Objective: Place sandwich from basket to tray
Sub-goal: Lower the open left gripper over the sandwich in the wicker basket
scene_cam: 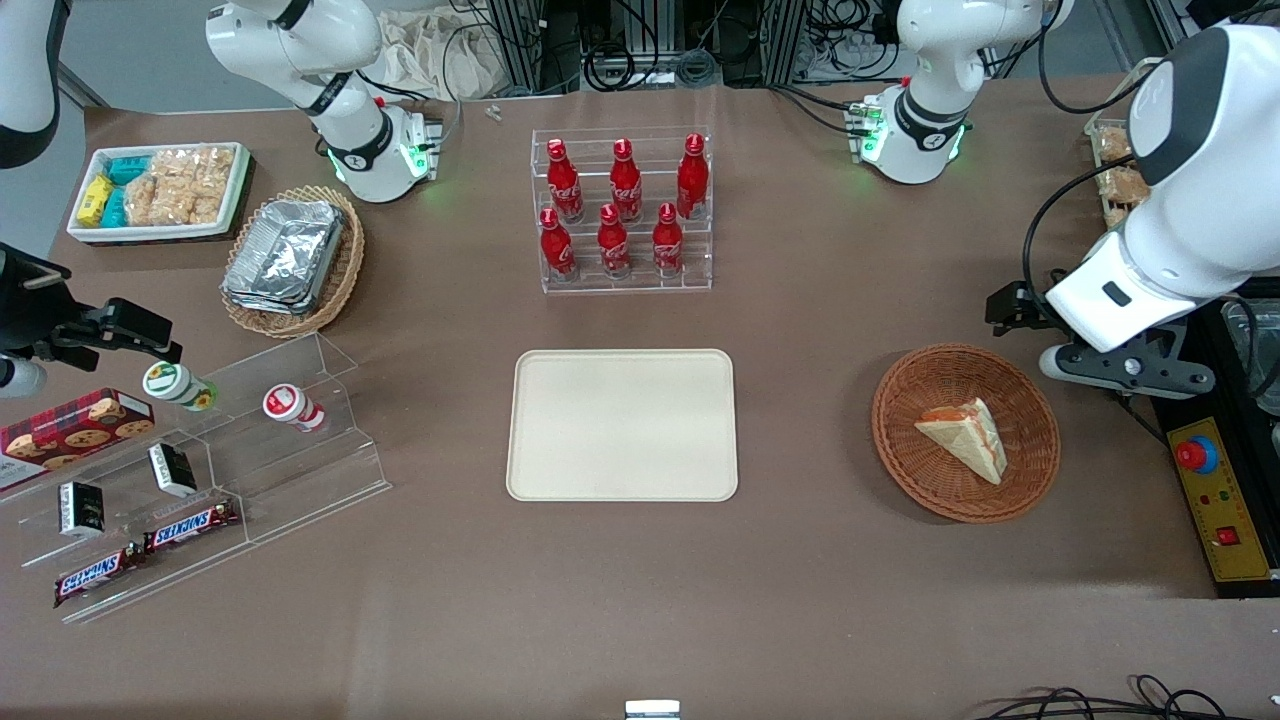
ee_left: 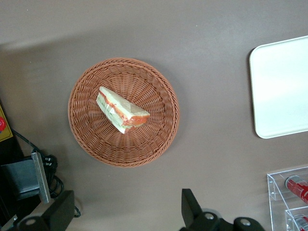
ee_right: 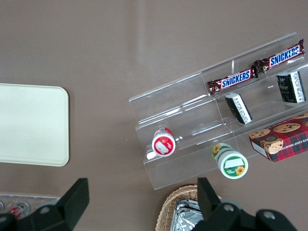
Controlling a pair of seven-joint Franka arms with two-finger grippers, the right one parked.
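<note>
Front view: sandwich [scene_cam: 964, 434] in basket [scene_cam: 1030, 400], open fingers [ee_left: 191, 207] above

The basket [scene_cam: 1030, 470] under the claw [ee_left: 127, 211] was woven wicker, reddish-brown and ribbed. The sandwich [scene_cam: 968, 434] in it was soft pale bread in a clear, faintly shiny wrap. The tray [scene_cam: 622, 424], well apart from the claw toward the parked arm's end, looked like smooth matt cream plastic. The worktop [scene_cam: 800, 580] was matt brown throughout. The claw's fingers [ee_left: 191, 206] were matt black.
</note>
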